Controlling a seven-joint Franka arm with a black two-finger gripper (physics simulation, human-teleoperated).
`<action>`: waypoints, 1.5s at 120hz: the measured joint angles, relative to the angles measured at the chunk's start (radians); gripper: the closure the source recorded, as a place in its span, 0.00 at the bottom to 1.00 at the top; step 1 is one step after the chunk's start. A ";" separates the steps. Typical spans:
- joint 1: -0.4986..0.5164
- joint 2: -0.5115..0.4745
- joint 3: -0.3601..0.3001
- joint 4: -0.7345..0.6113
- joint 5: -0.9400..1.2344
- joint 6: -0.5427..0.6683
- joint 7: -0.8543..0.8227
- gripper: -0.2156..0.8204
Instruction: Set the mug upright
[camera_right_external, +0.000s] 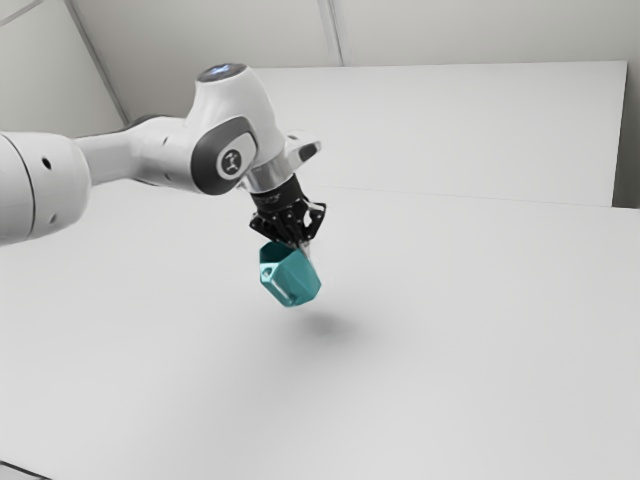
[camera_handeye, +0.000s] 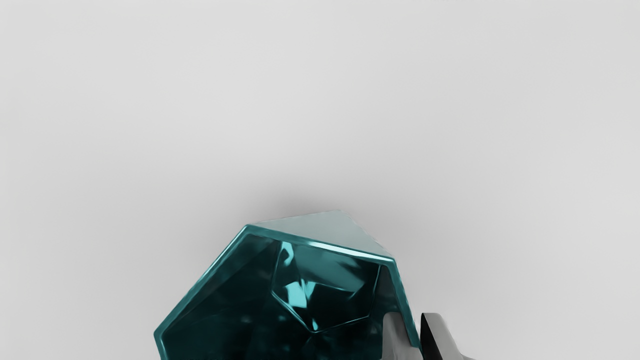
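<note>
In the exterior view the black gripper (camera_right_external: 300, 243) points down with the teal faceted mug (camera_right_external: 291, 276) at its fingertips. The mug hangs tilted above the table, a shadow lying below it, its mouth toward the hand and the exterior view's left. In the wrist view the gripper (camera_handeye: 412, 320) pinches one wall of the mug (camera_handeye: 320, 260), one finger inside the mouth and the other outside. The mug's hollow inside and its angular rim face the camera. I cannot make out a handle.
The white table (camera_right_external: 430, 380) spreads below and around the mug, with a soft shadow a little toward the exterior view's right of it. A pale upright panel (camera_right_external: 450, 130) rises behind, and a dark edge crosses the exterior view's lower left corner.
</note>
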 joint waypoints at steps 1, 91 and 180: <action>0.001 0.000 0.000 0.000 0.005 0.000 0.000 0.97; 0.027 0.069 -0.001 -0.091 0.156 0.081 0.023 0.97; 0.025 -0.027 -0.001 -0.092 0.145 0.066 0.040 0.26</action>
